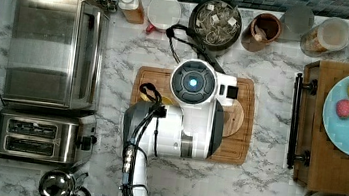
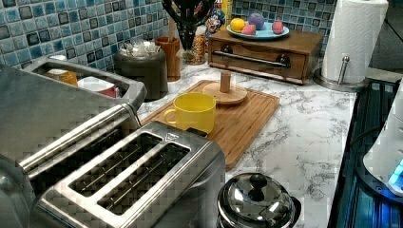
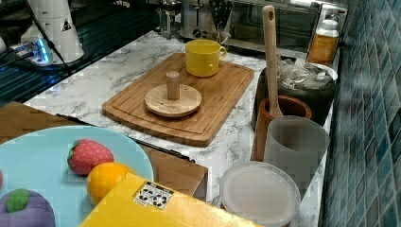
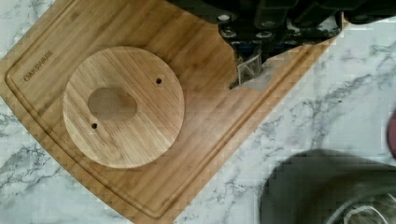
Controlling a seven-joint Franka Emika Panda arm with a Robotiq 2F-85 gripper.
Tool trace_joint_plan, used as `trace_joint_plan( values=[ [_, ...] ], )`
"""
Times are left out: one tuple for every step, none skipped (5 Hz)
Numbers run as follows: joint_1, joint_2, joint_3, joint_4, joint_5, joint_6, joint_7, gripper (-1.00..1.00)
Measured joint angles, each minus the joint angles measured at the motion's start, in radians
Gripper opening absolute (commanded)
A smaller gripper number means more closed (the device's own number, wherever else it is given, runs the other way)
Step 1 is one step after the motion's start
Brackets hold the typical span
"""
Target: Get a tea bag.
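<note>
dark tea-bag bowl (image 1: 217, 22) behind board (image 1: 236, 151)

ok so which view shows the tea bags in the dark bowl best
The top view: it looks straight down into the dark bowl, tea bags spread out. The left view and right view show them side-on above the rim; the wrist view catches the bowl's edge.

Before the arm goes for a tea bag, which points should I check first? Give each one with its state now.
1. Tea bags present in the dark bowl: ok, the bowl is full.
2. Bowl open from above: ok, no lid on it.
3. Spoon beside the bowl stands tall in its holder: not ok, it may be hit.
4. Gripper free of load: cannot tell, something pale sits at its tip.
5. Mug away from the bowl: ok, it stands at the board's other end.
</note>
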Motion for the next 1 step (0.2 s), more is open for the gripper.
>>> trace_joint_plan(
  values=[
    [-0.001,-0.003,0.000,-0.012,0.000,-0.007,0.000,-1.00]
  ],
)
